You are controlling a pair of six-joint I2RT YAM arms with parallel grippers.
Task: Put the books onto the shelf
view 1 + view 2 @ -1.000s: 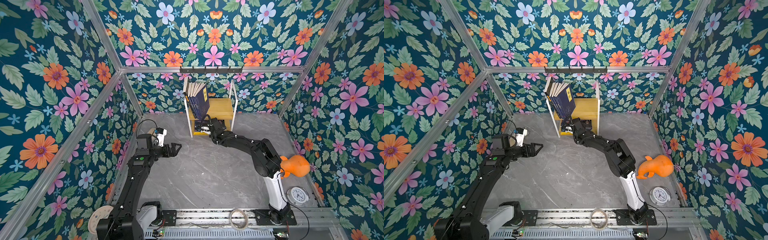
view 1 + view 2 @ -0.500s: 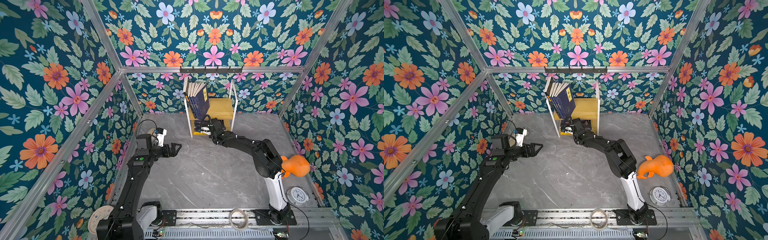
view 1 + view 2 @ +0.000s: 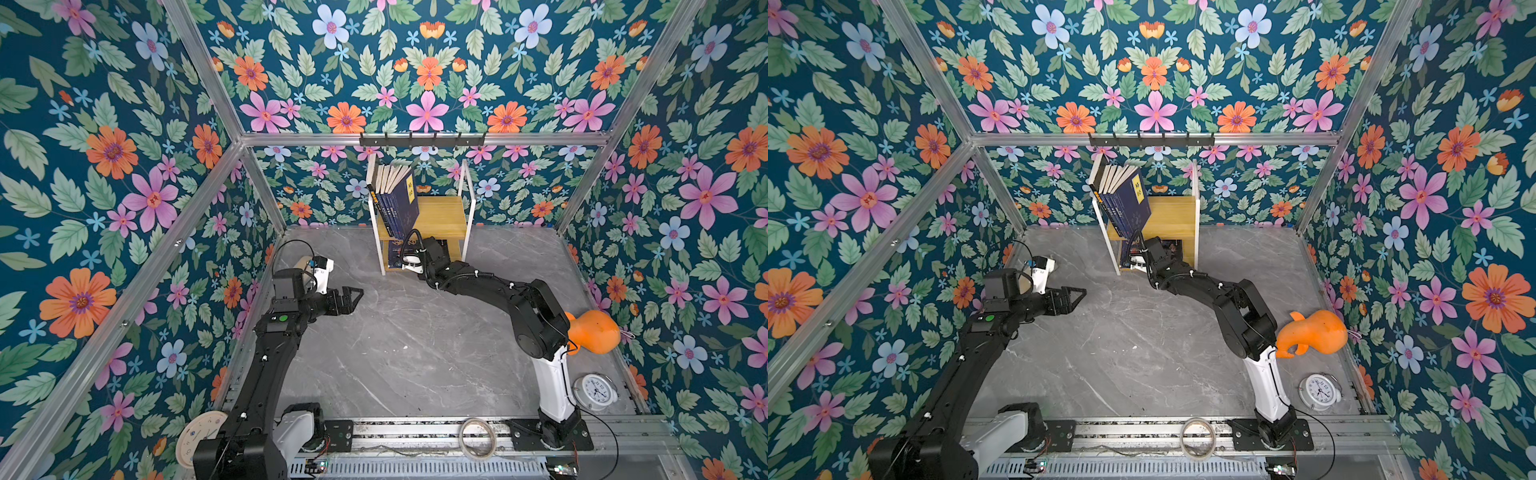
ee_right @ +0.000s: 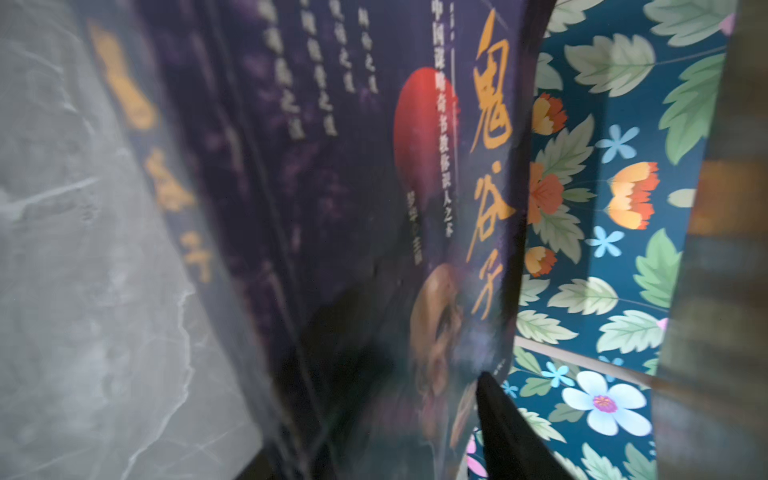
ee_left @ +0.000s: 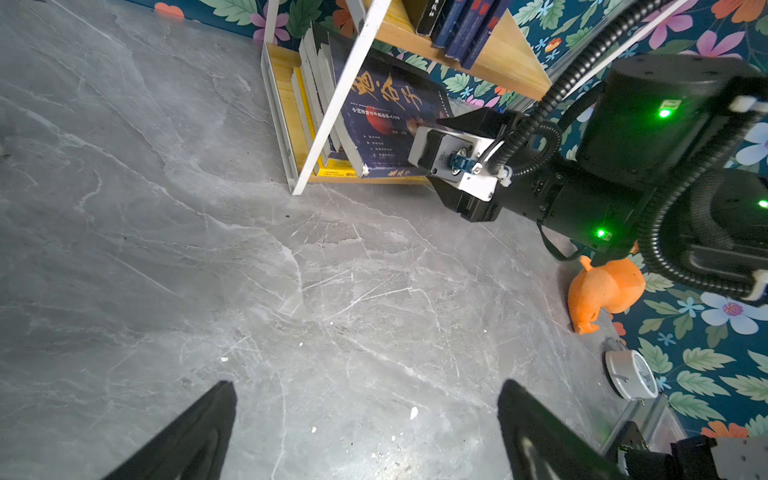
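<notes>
On the shelf [image 3: 441,217], books [image 3: 400,204] lean.

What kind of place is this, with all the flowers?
Probably a robot test booth dressed as a room: floral wallpaper on an aluminium frame, two robot arms bolted to a rail, a small book shelf.

My left arm: elbow bent behind the left pincer [image 3: 354,300], which hangs in free air, jaws spread wide, nothing between them. My right arm: stretched long and low behind the right pincer [image 5: 457,121]. I see one black finger [image 4: 509,419]; jaw gap unreadable.
</notes>
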